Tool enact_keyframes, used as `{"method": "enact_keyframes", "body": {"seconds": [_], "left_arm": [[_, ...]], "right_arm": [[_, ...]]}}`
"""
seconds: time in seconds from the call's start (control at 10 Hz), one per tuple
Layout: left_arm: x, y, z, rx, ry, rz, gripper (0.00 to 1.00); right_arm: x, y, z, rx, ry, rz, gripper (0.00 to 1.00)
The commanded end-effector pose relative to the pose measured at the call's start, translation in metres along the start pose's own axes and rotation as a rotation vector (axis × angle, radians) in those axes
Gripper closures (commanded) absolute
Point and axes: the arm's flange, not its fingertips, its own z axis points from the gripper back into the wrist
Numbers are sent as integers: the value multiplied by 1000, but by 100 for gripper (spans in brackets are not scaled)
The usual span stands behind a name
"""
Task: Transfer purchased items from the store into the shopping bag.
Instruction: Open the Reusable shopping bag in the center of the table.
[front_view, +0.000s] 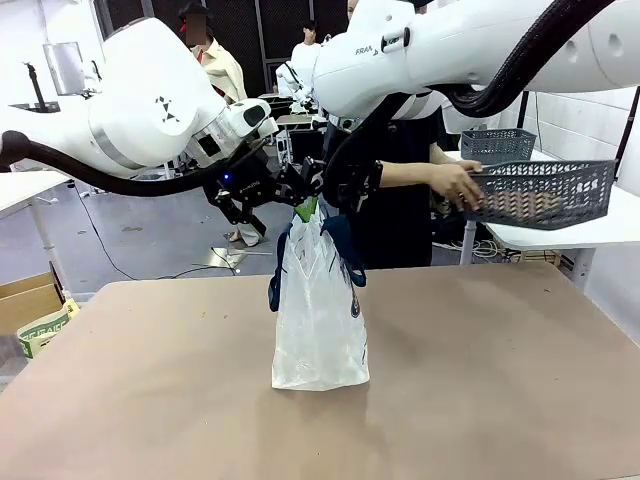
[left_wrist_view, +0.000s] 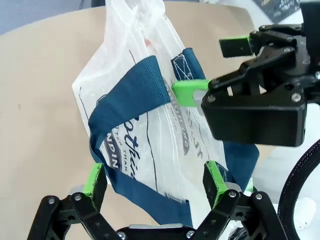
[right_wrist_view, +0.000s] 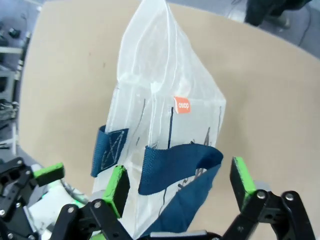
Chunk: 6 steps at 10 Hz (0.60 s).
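Two end effectors flank the mouth of the shopping bag (front_view: 320, 310): left end effector (front_view: 268, 192) at 9 o'clock, right end effector (front_view: 345, 190) at 3 o'clock, both spread wide, grasping nothing. Bag stands upright mid-table (front_view: 500, 380); film looks thin, limp, slippery, light. Best hold: woven navy straps (left_wrist_view: 135, 90).

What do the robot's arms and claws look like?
Both arms are fat, rounded and shiny white. The left arm has a small dark emblem, and the right arm has dark lettering. A thick black cable runs along each one. The left claw and right claw are black jointed linkages, each with two fingers tipped by bright green pads.
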Motion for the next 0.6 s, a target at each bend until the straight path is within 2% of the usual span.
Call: {"method": "enact_keyframes", "body": {"seconds": [0.0, 0.1, 0.2, 0.5], "left_arm": [[-3, 12, -13, -44, -10, -1, 0], [-4, 12, -21, -33, -7, -24, 0], [-6, 14, -26, -23, -30, -74, 14], [-7, 18, -26, -20, -42, -50, 72]], "right_arm": [[3, 1, -7, 32, 46, -7, 0], [1, -2, -14, 58, 45, 33, 0], [-4, -3, -19, 91, 50, 120, 16], [-7, -4, -25, 97, 61, 92, 76]]}}
